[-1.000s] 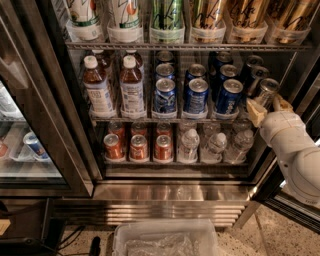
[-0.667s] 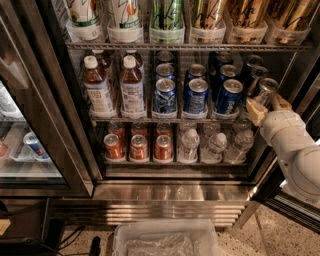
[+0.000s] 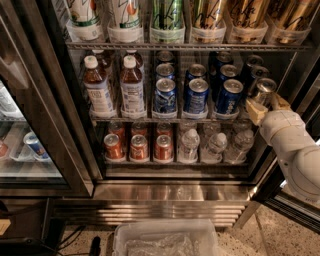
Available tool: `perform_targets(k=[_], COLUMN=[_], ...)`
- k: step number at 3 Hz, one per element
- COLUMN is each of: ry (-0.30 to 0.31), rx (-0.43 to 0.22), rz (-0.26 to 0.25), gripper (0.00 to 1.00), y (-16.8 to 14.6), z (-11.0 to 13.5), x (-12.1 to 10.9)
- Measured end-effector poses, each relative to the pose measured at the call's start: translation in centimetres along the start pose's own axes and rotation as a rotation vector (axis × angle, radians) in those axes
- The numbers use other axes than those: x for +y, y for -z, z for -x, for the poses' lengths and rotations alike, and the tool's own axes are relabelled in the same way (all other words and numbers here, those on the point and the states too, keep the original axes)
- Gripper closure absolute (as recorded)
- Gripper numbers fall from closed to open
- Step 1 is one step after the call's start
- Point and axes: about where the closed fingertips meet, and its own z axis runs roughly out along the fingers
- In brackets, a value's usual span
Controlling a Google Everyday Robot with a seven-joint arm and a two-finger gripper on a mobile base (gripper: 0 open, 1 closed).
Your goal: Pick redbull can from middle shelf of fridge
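The fridge [image 3: 45,100] stands open in front of me. Its middle shelf [image 3: 170,119] holds brown white-capped bottles [image 3: 97,85] on the left and wide dark-blue cans [image 3: 197,95] in the centre. Slim silver redbull cans stand at the right end. My gripper [image 3: 266,104] reaches in from the right on a white arm. It is shut on the front redbull can [image 3: 263,90], with a tan fingertip [image 3: 255,111] on its left side and another on its right. The can stands upright at the shelf's front right corner.
Tall colourful cans [image 3: 167,15] fill the rack above. Short orange-red cans [image 3: 139,146] and clear bottles [image 3: 215,145] fill the rack below. The dark door frame [image 3: 300,75] is close on the gripper's right. A clear plastic bin [image 3: 165,240] sits on the floor in front.
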Motion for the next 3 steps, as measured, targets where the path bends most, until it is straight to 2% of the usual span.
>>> perform_targets(k=[1, 2, 3], ry=[0.0, -0.007, 0.006], rx=[0.0, -0.016, -0.076], rz=[0.0, 0.021, 0.018], gripper=[1.0, 1.0, 1.0], y=[0.0, 1.0, 2.4], z=[0.0, 1.8, 5.7], x=[0.0, 0.2, -0.3])
